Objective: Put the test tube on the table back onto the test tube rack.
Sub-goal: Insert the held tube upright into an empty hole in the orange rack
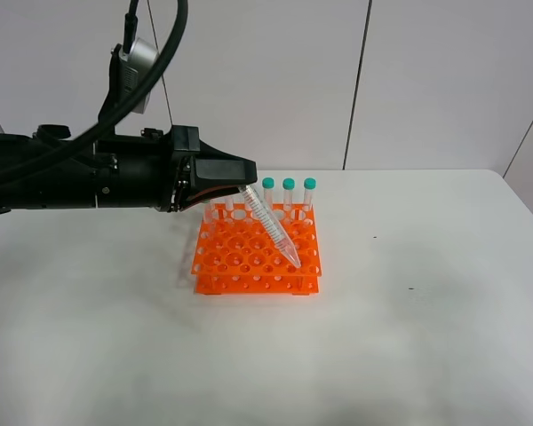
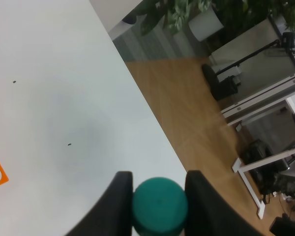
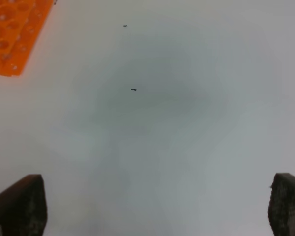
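Observation:
The test tube (image 1: 274, 229) hangs tilted over the orange test tube rack (image 1: 222, 259), its pointed tip well above the rack's height. My left gripper (image 1: 246, 185) is shut on the tube's top end. The left wrist view shows the teal cap (image 2: 160, 205) pinched between two black fingers (image 2: 119, 204). Three teal-capped tubes (image 1: 289, 188) stand upright in the rack's back row. My right gripper (image 3: 155, 206) is open above bare table (image 3: 177, 123), out of the exterior view.
The white table (image 1: 426, 337) spreads around the rack. A rack corner (image 3: 12, 34) shows in the right wrist view. Beyond the table edge, the left wrist view shows wooden floor (image 2: 187, 113) and furniture. The left arm (image 1: 80, 177) stretches in from the left.

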Controlling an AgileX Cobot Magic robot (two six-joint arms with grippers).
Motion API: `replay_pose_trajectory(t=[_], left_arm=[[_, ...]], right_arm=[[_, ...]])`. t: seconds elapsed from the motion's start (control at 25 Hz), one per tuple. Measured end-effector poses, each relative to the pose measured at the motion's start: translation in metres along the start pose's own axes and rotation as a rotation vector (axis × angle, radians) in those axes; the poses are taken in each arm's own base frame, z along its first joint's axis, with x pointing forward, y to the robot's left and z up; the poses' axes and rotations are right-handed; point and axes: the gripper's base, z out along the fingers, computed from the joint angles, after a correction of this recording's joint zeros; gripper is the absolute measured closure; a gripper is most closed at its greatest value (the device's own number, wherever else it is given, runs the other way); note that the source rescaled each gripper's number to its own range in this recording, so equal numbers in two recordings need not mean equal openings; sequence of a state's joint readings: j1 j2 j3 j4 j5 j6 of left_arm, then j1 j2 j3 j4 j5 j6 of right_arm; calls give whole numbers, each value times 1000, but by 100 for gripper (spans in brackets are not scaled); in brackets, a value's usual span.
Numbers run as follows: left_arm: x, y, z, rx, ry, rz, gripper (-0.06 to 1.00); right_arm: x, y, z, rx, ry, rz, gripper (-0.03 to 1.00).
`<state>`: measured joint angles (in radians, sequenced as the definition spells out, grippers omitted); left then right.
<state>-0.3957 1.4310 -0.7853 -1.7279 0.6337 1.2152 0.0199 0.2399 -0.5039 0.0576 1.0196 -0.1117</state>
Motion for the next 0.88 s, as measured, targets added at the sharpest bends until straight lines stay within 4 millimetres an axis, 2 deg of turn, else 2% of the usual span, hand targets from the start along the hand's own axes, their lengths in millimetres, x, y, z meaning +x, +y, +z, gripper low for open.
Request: replay_pose_trajectory(t=[0.2, 0.56, 0.88], left_arm=[[0, 0, 0, 0, 0, 0, 94], [0, 0, 0, 0, 0, 0, 94], [-1, -4, -3, 7, -9, -1, 94]], right_arm=[[2, 0, -2, 1, -18, -1, -3], [20, 3, -31, 19, -233, -11, -3], [21, 4, -32, 3, -243, -12, -3]])
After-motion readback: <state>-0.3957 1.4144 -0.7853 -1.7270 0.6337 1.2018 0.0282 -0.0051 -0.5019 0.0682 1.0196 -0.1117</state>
